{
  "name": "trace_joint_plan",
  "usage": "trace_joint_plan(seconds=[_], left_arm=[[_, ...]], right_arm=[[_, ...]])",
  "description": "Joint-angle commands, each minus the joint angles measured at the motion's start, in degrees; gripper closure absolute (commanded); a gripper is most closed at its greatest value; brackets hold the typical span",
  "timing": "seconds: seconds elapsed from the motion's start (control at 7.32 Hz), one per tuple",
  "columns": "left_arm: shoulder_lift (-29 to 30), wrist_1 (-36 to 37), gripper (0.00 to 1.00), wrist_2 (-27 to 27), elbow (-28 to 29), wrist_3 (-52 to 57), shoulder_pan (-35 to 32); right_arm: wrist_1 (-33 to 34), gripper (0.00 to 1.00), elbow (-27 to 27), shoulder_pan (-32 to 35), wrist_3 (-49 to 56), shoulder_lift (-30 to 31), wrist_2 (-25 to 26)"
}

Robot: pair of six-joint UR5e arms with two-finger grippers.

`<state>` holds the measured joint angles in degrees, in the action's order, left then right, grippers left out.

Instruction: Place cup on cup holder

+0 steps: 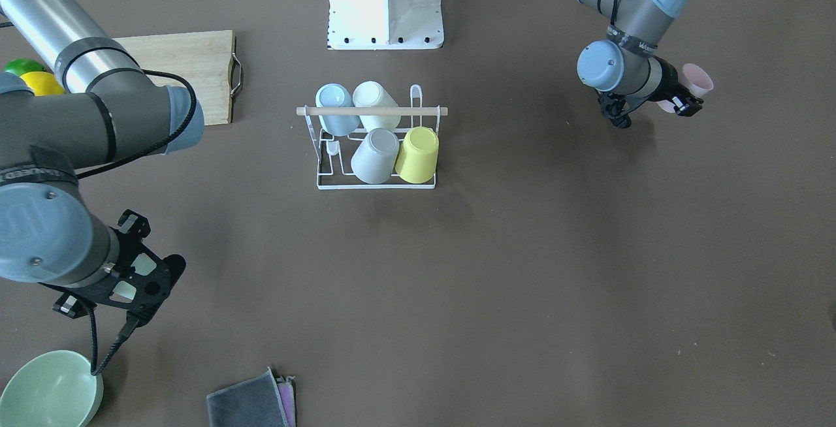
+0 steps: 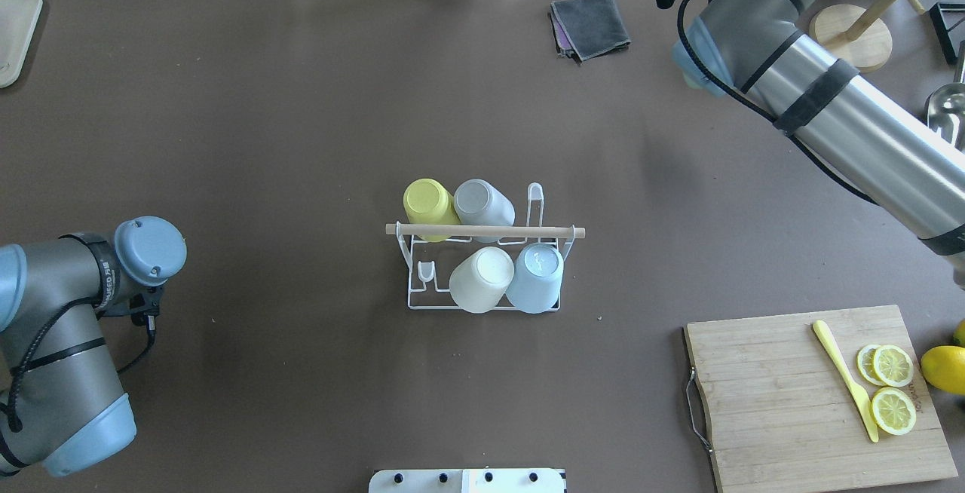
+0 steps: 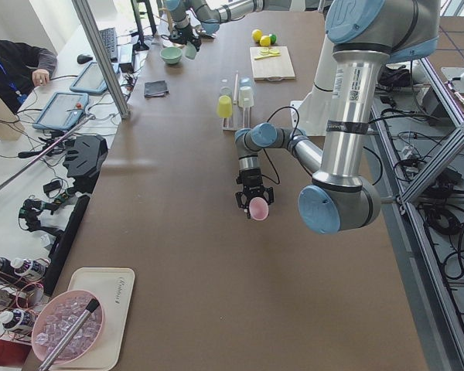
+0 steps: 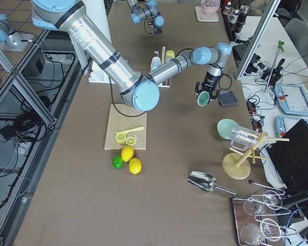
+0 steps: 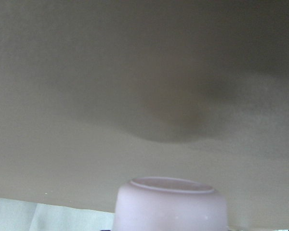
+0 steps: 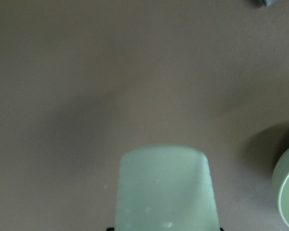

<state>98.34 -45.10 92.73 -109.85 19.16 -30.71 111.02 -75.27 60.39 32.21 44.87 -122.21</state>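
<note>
The cup holder (image 2: 484,231), a white wire rack with a wooden rod across the top, stands mid-table and is also seen as the cup holder (image 1: 375,185). A yellow, a grey, a white and a blue cup sit upside down on its prongs. My left gripper (image 1: 687,94) is shut on a pink cup (image 1: 697,79), held above the table well to the rack's side; the wrist view shows that pink cup (image 5: 171,204) over bare table. My right gripper (image 4: 204,95) is shut on a pale green cup (image 6: 166,187), held above the far side of the table near the green bowl.
A wooden cutting board (image 2: 791,402) carries lemon slices and a yellow knife, with a lemon beside it. A green bowl (image 1: 49,391) and a folded grey cloth (image 1: 251,404) lie at the operators' edge. The white robot base (image 1: 385,2) stands behind the rack.
</note>
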Motion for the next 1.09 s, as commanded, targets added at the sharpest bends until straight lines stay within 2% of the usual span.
trace_joint_plan(seconds=[0.0, 0.14, 0.27, 0.41, 0.68, 0.82, 0.96], left_arm=[[0.8, 1.51, 0.62, -2.19, -2.65, 4.04, -5.03], [1.76, 0.2, 0.74, -4.47, -3.87, 4.91, -9.15], [1.42, -5.64, 0.74, -4.49, -4.84, 5.97, -12.67], [1.94, -8.83, 0.74, -4.41, -4.41, 6.5, -13.75], [6.93, -10.44, 0.74, -4.41, -4.76, 10.7, -18.76], [11.65, -10.27, 0.73, -4.32, -4.85, 10.64, -20.17], [13.88, -10.27, 0.73, -4.06, -6.24, 10.55, -21.14]], right_arm=[[-6.05, 0.73, -8.71, 3.42, -11.05, 3.27, -13.62], [-17.48, 0.73, -9.45, 3.68, -18.34, 6.51, -18.45], [-31.34, 0.73, -9.28, 3.86, -25.63, 9.85, -20.24], [-41.83, 0.74, -8.84, 3.86, -32.41, 11.19, -20.26], [-52.52, 0.73, -8.49, 3.86, -36.42, 11.37, -20.08], [-56.4, 0.73, -8.84, 4.04, -40.09, 11.55, -19.99], [-60.44, 0.73, -8.58, 3.95, -43.78, 11.73, -19.99]])
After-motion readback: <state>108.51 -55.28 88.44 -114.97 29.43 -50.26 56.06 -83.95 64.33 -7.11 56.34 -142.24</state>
